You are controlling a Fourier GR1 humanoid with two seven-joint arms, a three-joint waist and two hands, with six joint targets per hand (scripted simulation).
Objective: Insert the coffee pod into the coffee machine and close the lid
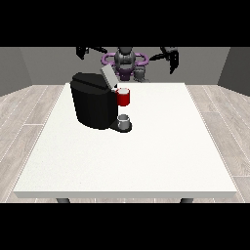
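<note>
The worktop fills most of the view, white and broad, with the robot small behind its far edge. The machine stands on the far half toward the view's left, black and bulky, its grey lid tilted up and open. At its front a red pod holder sits under the lid, and below it a small grey cup rests on the machine's base. The pod is not in view, perhaps hidden behind the machine.

Both arms are raised and spread, well above the worktop. The hand at the view's right hangs with its fingers pointing down, relaxed and holding nothing. The hand at the view's left is too small to tell how its fingers lie.

By my judgement the task has not begun: the pod is not grasped. The next move calls for lowering a hand to the pod. The near half and the view's right side give open room; the machine and its raised lid crowd the left.
</note>
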